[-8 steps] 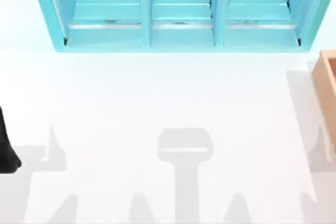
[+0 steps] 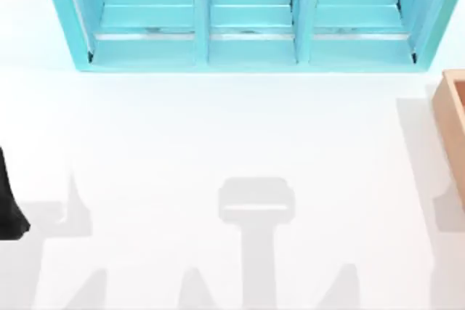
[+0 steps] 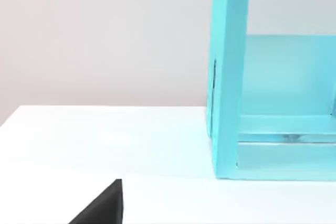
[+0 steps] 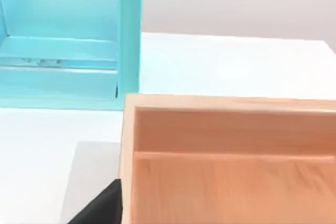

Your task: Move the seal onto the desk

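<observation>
- One arm of mine, the left [image 2: 10, 201], sits at the desk's [image 2: 218, 136] left edge (claw state: cannot tell).
- Turquoise shelf [image 2: 247, 19] far side; wooden box [image 4: 231, 156] right.

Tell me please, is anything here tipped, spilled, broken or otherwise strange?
Nothing stands out. The turquoise shelf unit stands upright and square at the far edge of the white desk, and the tan wooden box sits flat at the right side. No spill or damage shows.

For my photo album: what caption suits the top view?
White desk with turquoise shelf behind, wooden box at right edge.
</observation>
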Tool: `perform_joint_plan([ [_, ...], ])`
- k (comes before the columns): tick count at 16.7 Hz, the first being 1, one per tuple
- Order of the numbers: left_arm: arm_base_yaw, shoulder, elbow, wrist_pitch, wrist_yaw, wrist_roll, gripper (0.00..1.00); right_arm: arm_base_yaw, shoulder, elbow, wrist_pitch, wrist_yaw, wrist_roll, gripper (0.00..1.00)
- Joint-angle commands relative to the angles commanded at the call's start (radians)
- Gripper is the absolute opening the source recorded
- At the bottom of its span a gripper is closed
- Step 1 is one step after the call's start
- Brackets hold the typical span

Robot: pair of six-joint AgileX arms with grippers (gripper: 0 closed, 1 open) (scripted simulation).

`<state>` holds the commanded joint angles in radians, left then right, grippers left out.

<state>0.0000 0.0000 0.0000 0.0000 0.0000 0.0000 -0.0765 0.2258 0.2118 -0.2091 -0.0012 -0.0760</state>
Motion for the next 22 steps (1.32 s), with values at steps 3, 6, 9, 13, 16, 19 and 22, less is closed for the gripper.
perform_joint_plan([
  [3,0.0,0.0,0.0,0.0,0.0,0.0,1.0,-0.055,0.256,0.206,-0.197,-0.001,-0.054,1.0],
  [6,0.0,0.0,0.0,0.0,0.0,0.0,1.0,-0.107,0.585,0.427,-0.408,-0.001,-0.106,1.0],
  [9,0.0,0.0,0.0,0.0,0.0,0.0,1.0,-0.159,0.91,0.637,-0.609,-0.001,-0.156,1.0],
  [13,0.0,0.0,0.0,0.0,0.0,0.0,1.0,-0.227,1.221,0.869,-0.838,-0.001,-0.22,1.0],
  [16,0.0,0.0,0.0,0.0,0.0,0.0,1.0,-0.266,1.344,0.985,-0.955,-0.001,-0.256,1.0],
  [19,0.0,0.0,0.0,0.0,0.0,0.0,1.0,-0.28,1.378,1.022,-0.993,-0.001,-0.269,1.0],
  [22,0.0,0.0,0.0,0.0,0.0,0.0,1.0,-0.28,1.378,1.022,-0.993,-0.001,-0.269,1.0],
])
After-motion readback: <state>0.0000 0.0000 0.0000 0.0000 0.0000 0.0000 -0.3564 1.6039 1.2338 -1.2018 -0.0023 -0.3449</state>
